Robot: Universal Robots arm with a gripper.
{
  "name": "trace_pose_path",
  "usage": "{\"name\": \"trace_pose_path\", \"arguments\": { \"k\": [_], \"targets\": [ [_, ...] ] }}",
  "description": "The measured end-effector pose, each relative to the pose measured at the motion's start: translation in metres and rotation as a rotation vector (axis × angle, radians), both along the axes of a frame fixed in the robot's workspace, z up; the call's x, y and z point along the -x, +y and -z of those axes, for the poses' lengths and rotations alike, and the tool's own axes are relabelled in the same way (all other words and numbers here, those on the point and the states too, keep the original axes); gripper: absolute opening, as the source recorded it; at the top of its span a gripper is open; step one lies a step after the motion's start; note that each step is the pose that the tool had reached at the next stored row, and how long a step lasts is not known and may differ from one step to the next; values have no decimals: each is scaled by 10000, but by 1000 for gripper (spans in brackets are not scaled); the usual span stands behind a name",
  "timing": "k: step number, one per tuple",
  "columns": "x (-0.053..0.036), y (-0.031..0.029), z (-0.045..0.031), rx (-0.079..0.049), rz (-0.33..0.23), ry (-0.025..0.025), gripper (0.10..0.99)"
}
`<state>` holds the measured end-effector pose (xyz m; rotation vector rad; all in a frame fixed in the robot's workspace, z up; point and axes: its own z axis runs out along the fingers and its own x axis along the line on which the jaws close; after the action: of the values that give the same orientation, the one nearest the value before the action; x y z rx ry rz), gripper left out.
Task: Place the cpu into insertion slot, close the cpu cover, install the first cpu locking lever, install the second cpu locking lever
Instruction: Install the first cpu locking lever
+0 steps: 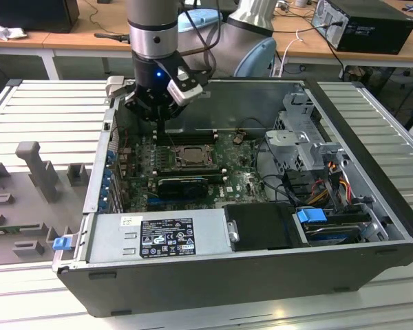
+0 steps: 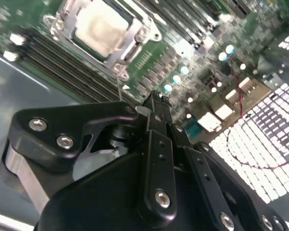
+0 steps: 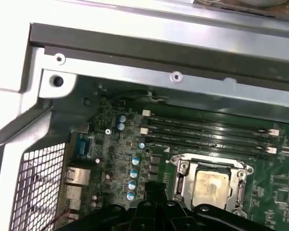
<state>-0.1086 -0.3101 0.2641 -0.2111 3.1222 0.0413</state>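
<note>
Tan cpu (image 2: 100, 25) seated, tool (image 2: 156, 100) closed

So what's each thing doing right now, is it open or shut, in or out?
computer case: lying on its side, open on top.
cpu: sitting in the insertion slot.
cpu cover: down flat, framing the cpu.
gripper: shut, holding nothing, hanging over the motherboard.

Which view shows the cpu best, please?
The second wrist view: the cpu sits close and unobstructed in its socket. The first wrist view shows it farther off; the exterior view shows it small and distant.
</note>
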Motion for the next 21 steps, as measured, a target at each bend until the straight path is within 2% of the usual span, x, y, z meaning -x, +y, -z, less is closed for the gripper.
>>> {"name": "trace_pose_path", "arguments": {
  "k": [4, 8, 15, 21],
  "targets": [
    [0, 89, 39, -1, 83, -1, 106],
    [1, 149, 44, 0, 87, -1, 106],
    [-28, 204, 57, -1, 85, -1, 106],
    [-65, 205, 60, -1, 93, -1, 106]
  ]
}}
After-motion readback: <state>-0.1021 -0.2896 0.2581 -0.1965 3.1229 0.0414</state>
